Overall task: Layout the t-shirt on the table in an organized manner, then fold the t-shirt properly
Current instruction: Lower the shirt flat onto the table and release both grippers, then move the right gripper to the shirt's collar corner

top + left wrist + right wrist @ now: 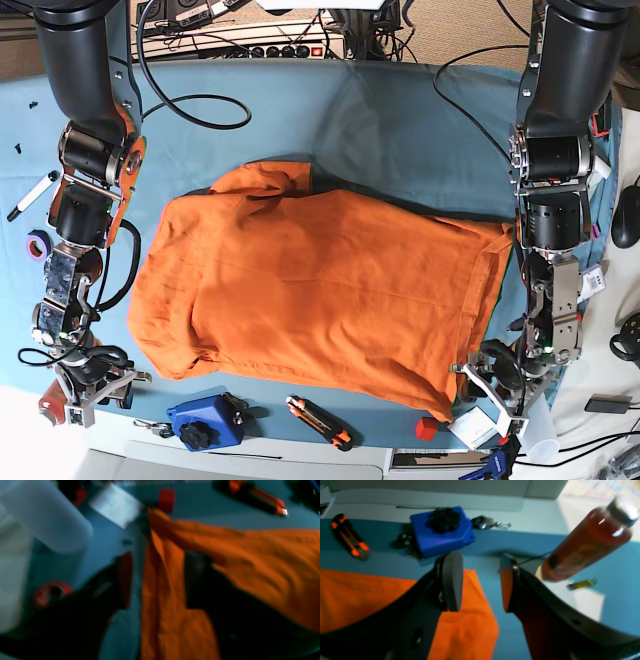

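We close our left gripper above the t-shirt (225, 562) hem on the worktop (380, 110), not yet holding it; our right gripper (480, 582) hangs spread, holding nothing.

A robotics lab or workshop: two black arms stand over a cloth-covered table (380, 110), with tangled cables (190, 95), a power strip (285, 50), a utility knife (320, 421) and tape rolls (37, 243) around.
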`<state>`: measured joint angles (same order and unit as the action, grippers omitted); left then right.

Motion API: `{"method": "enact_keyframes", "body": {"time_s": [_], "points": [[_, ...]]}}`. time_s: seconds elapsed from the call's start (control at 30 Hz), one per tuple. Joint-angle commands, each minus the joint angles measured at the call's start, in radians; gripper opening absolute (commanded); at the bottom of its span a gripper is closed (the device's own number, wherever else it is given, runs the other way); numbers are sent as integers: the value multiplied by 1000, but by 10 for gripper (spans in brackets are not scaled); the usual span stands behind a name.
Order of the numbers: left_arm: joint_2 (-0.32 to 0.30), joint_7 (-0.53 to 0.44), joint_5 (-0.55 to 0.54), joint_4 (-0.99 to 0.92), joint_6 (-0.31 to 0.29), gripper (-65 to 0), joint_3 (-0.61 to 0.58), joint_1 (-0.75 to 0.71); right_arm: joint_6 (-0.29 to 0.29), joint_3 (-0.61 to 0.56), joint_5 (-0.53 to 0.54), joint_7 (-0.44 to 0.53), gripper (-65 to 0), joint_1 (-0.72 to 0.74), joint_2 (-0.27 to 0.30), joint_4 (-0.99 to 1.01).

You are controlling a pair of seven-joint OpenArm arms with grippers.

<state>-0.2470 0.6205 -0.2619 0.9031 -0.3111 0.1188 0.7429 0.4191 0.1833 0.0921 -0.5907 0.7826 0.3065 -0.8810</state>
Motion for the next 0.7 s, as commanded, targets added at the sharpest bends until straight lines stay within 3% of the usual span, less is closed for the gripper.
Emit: {"method": "enact_keyframes", "body": {"time_s": [0.0, 0.13, 0.33, 0.5, 0.67], "points": [[-16, 10, -44, 46, -3, -457, 2, 43, 6, 6, 44, 7, -404, 33, 20, -49], [-53, 208, -138, 185, -2, -637, 17, 28, 78, 72, 146, -117, -404, -45, 23, -242], [-69, 545, -226, 466, -3, -650, 198, -35, 140, 257, 344, -279, -404, -230, 23, -576], [-122, 586, -292, 535, -5, -650, 306, -156, 182, 384, 492, -423, -404, -367, 24, -724], [-155, 629, -407, 609, -58, -650, 384, -327, 218, 464, 583, -455, -404, -506, 24, -763]]}}
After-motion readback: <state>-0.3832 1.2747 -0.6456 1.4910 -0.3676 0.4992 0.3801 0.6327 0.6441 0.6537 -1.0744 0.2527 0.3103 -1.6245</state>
